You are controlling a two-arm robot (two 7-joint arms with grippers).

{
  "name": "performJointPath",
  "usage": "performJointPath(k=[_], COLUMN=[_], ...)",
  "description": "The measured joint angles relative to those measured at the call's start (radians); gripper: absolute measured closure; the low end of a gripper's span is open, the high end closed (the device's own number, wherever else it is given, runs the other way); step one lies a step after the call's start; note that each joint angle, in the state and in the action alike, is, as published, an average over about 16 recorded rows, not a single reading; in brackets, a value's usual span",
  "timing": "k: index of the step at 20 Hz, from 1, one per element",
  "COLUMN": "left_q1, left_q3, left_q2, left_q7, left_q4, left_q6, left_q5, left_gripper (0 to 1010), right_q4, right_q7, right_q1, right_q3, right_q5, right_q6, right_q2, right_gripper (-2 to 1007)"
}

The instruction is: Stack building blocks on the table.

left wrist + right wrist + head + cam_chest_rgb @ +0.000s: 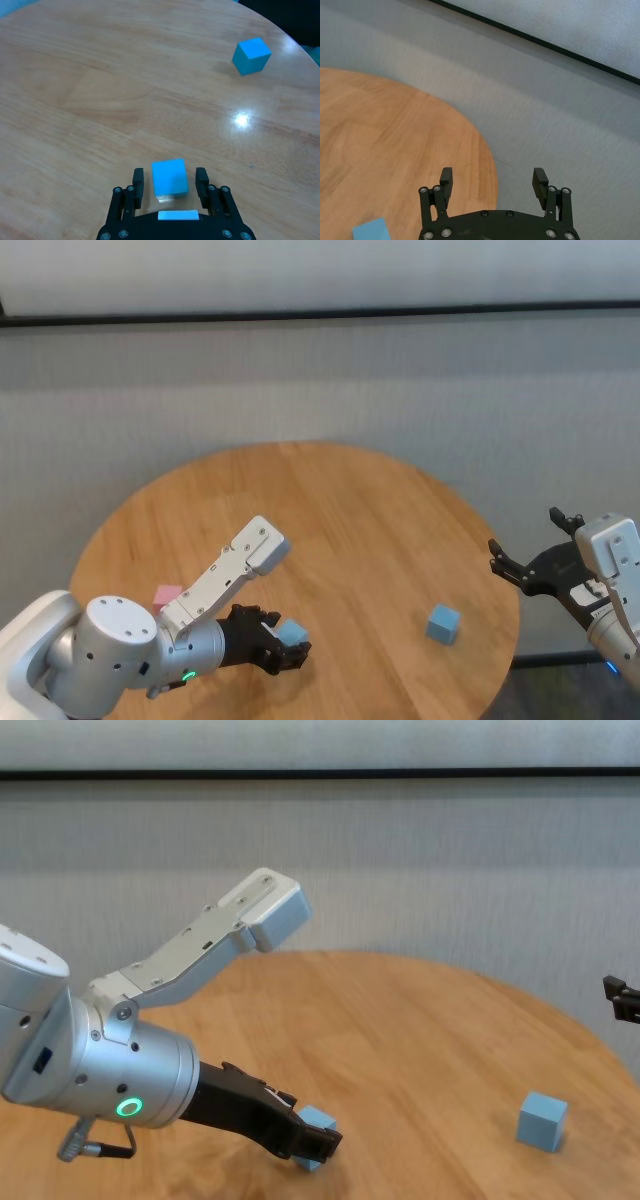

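The left gripper sits low on the table near its front edge, its two fingers standing either side of a light blue block with a small gap showing on each side, so it is spread around the cube and not yet pinching it. The second blue block rests well apart toward the right side of the table, and the pink block lies beside the left arm, near the left edge. The right gripper hangs spread wide and holding nothing, just off the table's right rim. These cubes look small, matte, rigid and light, so a modest squeeze should do; I would judge the flat opposite side faces, taken square at mid-height, the safest hold, since a skewed or corner grip could twist the cube and spoil its placing on another block
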Motion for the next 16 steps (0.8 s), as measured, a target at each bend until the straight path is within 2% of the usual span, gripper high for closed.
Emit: performJointPath(k=[5,9,13,16], left_q1=[0.046,0.110,0.200,0.271], left_q3=[-0.031,-0.077,-0.151,-0.215], left_q2=[0.034,0.080,0.119,0.129], left_q7=[-0.026,-0.033,0.013,0.094], left_q4=[-0.067,-0.159,-0.265,-0.335], left_q6=[-0.016,-0.045,-0.089,-0.137], left_q5=[-0.033,-0.078,-0.123,-0.132], left_gripper=[224,124,54,23], right_q4=[0.000,0.000,0.000,0.000], right_q7=[0.000,0.000,0.000,0.000], right_q1=[0.000,0.000,0.000,0.000], right_q3=[0.000,0.000,0.000,0.000], right_q5=[0.000,0.000,0.000,0.000], right_q6=[0.000,0.000,0.000,0.000], right_q2=[0.000,0.000,0.000,0.000], right_gripper=[0,0,0,0])
